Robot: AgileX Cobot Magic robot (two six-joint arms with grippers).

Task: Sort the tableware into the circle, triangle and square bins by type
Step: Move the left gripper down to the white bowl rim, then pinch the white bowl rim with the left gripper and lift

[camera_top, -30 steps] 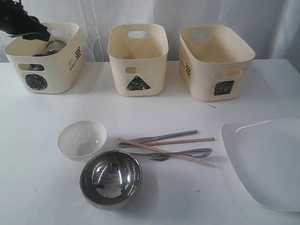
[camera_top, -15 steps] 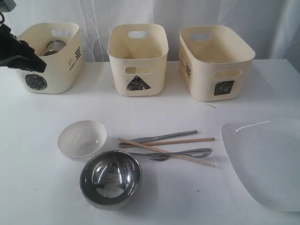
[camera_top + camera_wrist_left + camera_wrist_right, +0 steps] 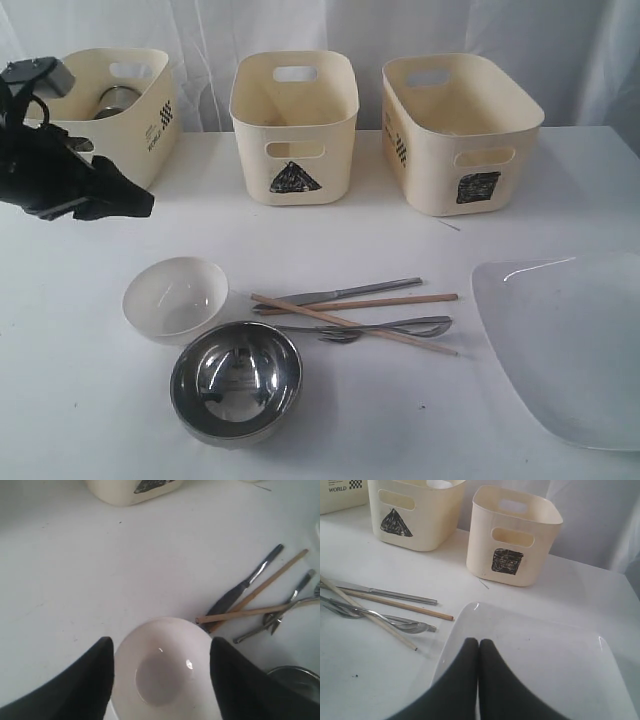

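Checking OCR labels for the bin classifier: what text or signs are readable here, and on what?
"WORLD", beside a checker patch: side of the leftmost bin.
Black triangle sign: front of the middle bin.
Black square sign: front of the right bin.
Print with stripes on the right bin's side: too blurred to read.

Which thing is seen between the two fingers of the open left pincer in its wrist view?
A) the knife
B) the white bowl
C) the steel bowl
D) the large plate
B: the white bowl lies framed by the spread fingers of the left pincer; the steel bowl sits off to one side.
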